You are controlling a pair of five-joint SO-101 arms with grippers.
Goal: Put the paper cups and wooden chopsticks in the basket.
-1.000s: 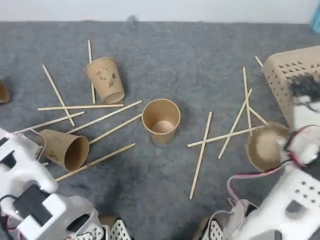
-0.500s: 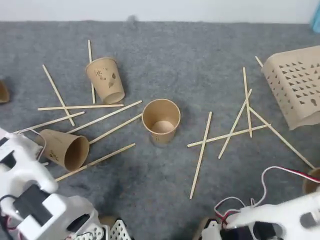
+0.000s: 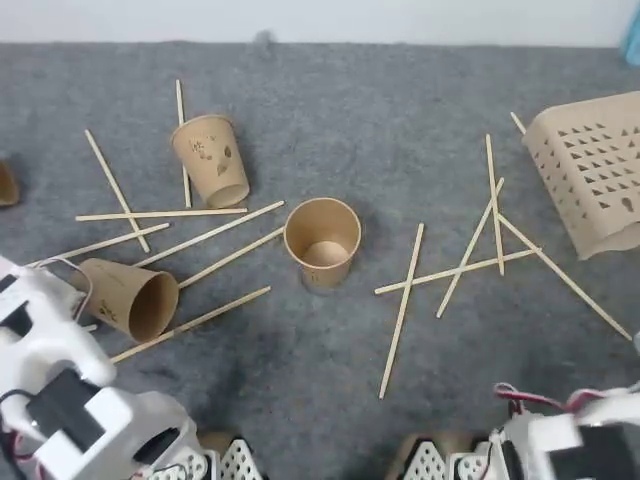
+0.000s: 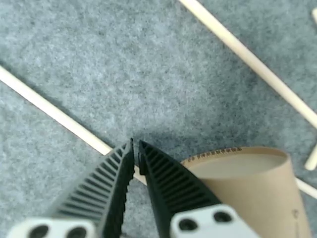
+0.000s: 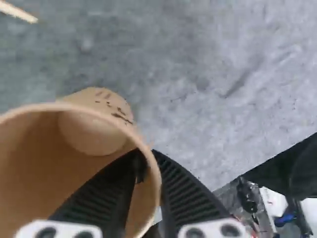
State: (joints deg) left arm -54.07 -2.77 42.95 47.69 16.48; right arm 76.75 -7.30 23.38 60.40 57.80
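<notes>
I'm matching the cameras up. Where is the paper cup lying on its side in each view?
High view: tipped cup at the left of the grey mat, near the front.
Left wrist view: tipped cup right beside the shut left gripper.
Right wrist view: a different cup, clamped by the right gripper.
Shared landmark: the grey mat.

- desk: mottled grey felt
- paper cups: kraft brown, some with darker brown printed marks
- paper cup in the right wrist view: tan, with dark specks near its base
- wooden chopsticks: pale natural wood
- basket: beige, with rows of triangular cut-outs
- left hand and right hand: black ribbed fingers, white bodies
</notes>
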